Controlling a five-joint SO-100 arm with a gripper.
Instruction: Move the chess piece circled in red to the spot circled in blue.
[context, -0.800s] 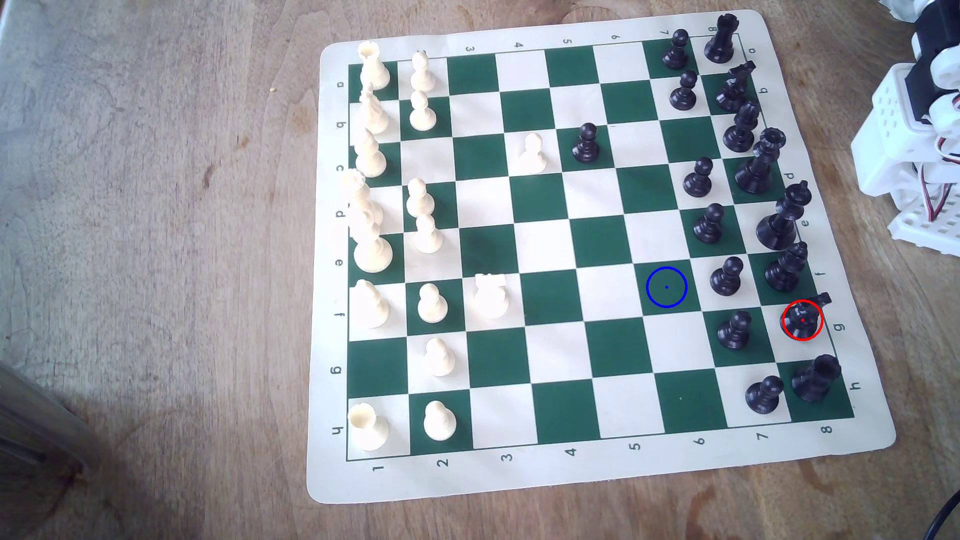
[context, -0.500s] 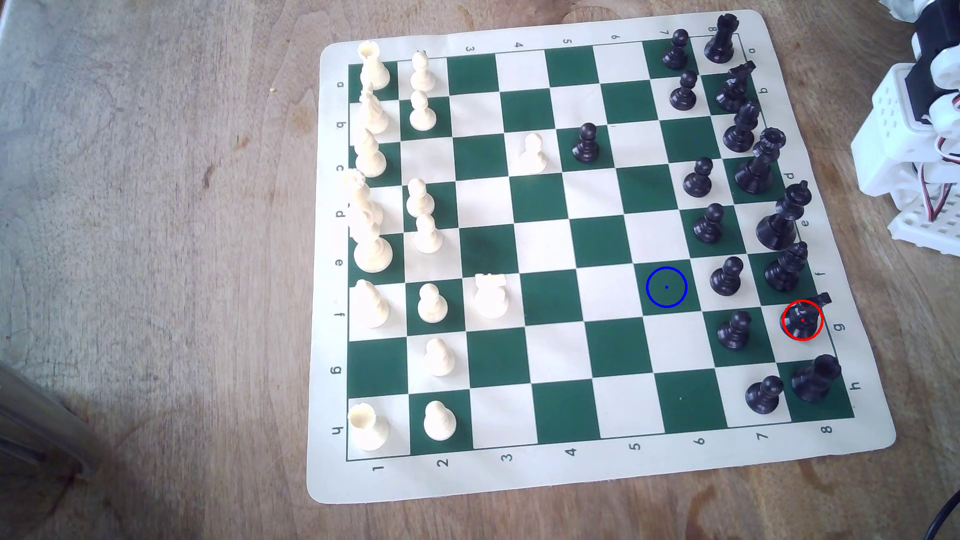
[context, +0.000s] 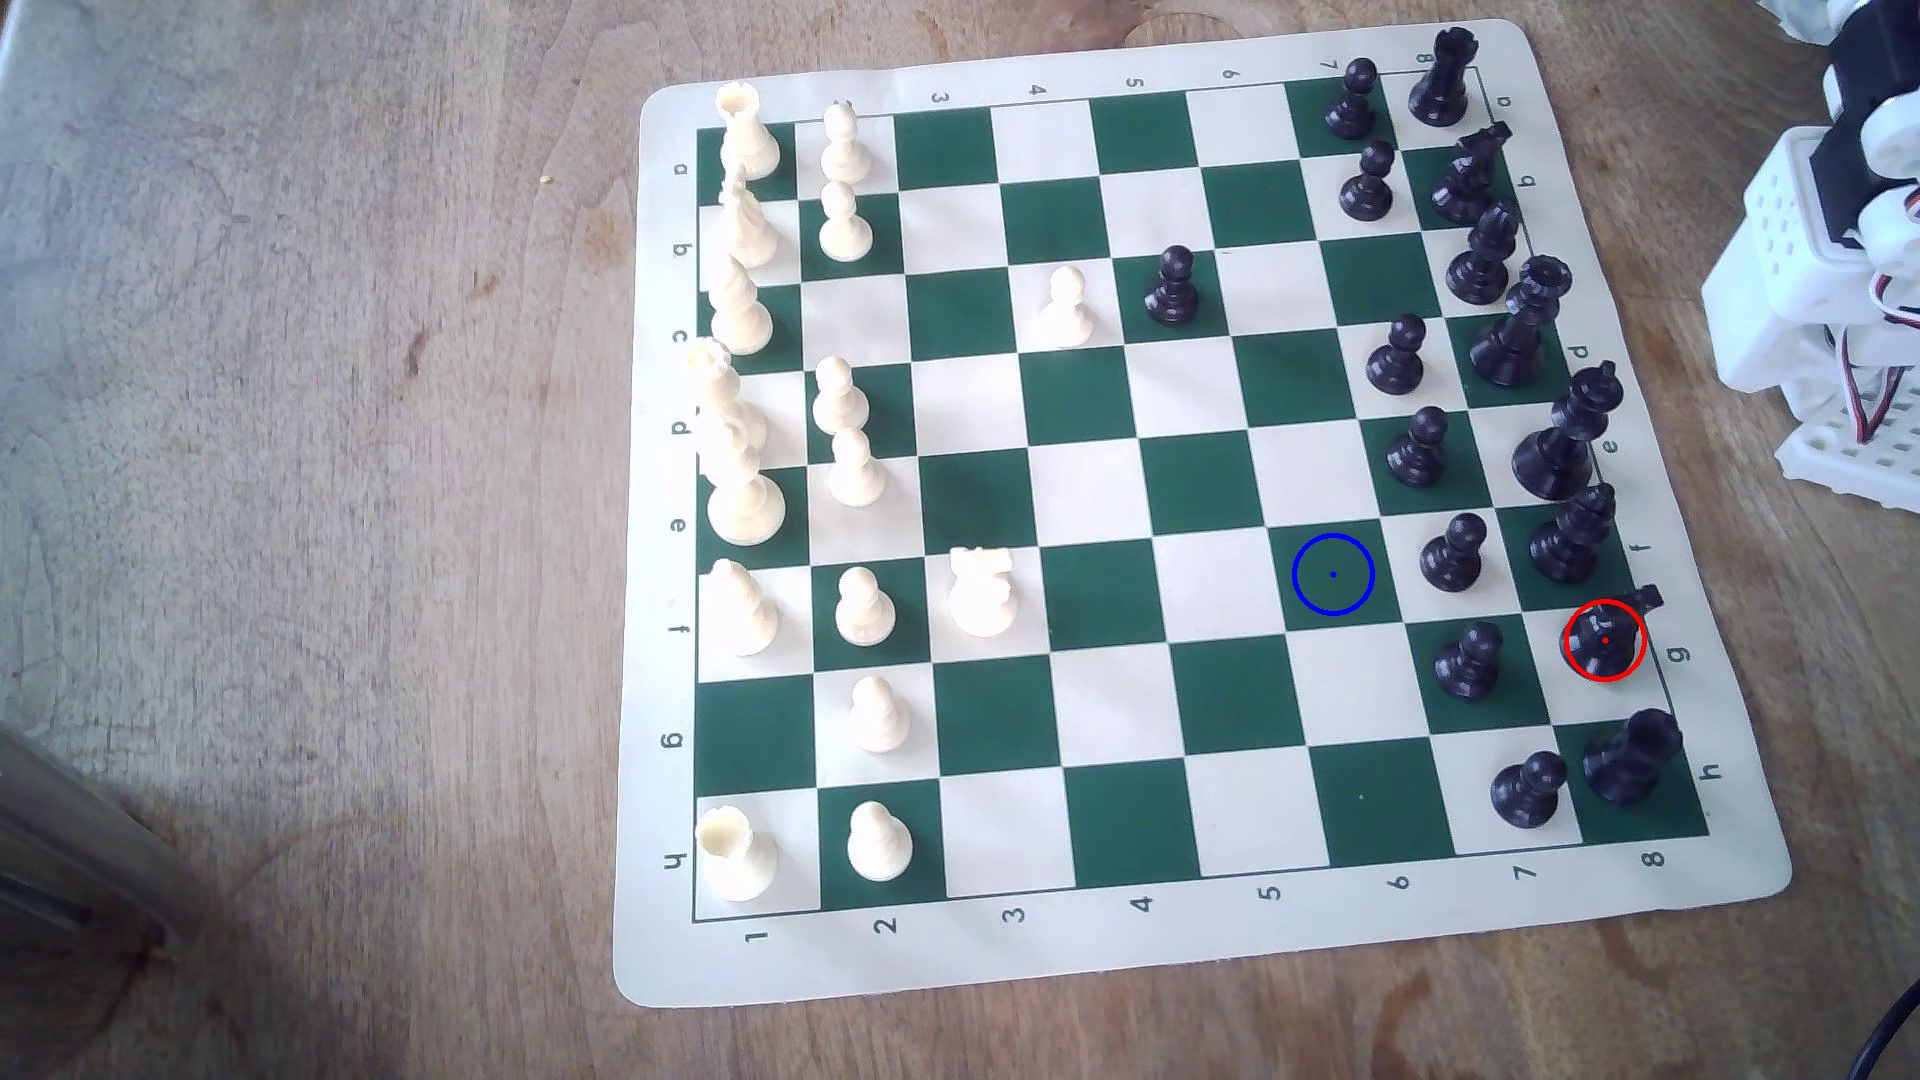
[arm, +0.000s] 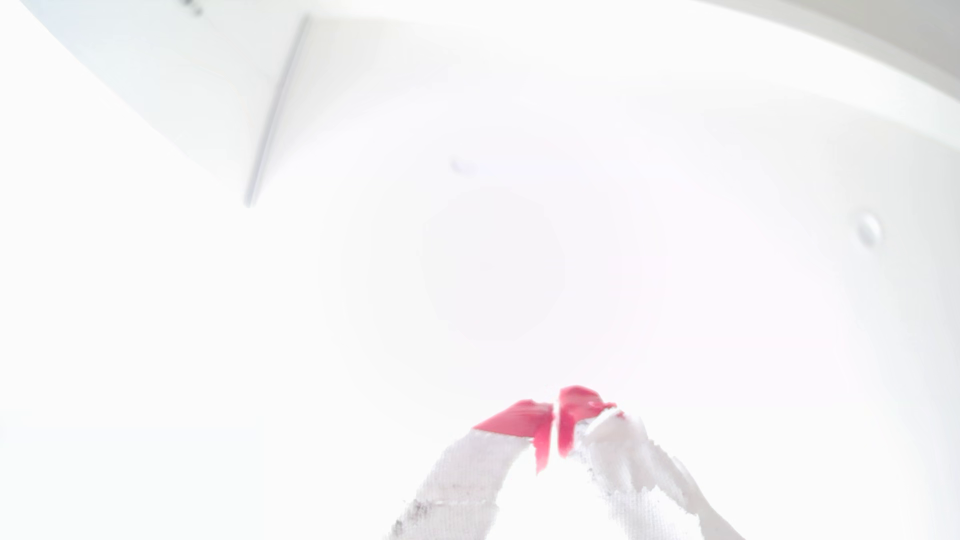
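The chess mat (context: 1714, 914) border reads 1–8 and a–h.

The arm (context: 1829, 260) is all white 3D-printed plastic, blocky housings with rows of little round holes, plus black servo blocks tucked between the shells. Thin red and white wires loop out around the lower joint. The end effector (arm: 555, 423) has white, rough-textured fingers (arm: 467, 483) capped with pinkish-red tips, with a few dark scuffs on one finger.
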